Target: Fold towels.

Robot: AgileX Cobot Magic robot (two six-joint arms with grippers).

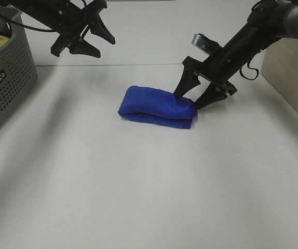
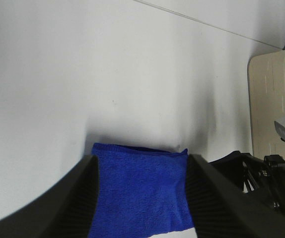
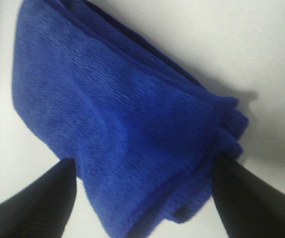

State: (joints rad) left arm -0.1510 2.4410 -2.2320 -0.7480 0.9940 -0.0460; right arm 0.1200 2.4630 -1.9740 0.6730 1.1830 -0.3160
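The folded blue towel lies mid-worktop. The right end effector, spread, straddles its right end. The left end effector hangs spread, arm cut off.

I work in what looks like a lab or test room set up for a household chore. My bench is a plain, bare white surface. A grey perforated plastic laundry basket stands at my left, and a pale beige bin stands at my right. Nothing homely surrounds it.
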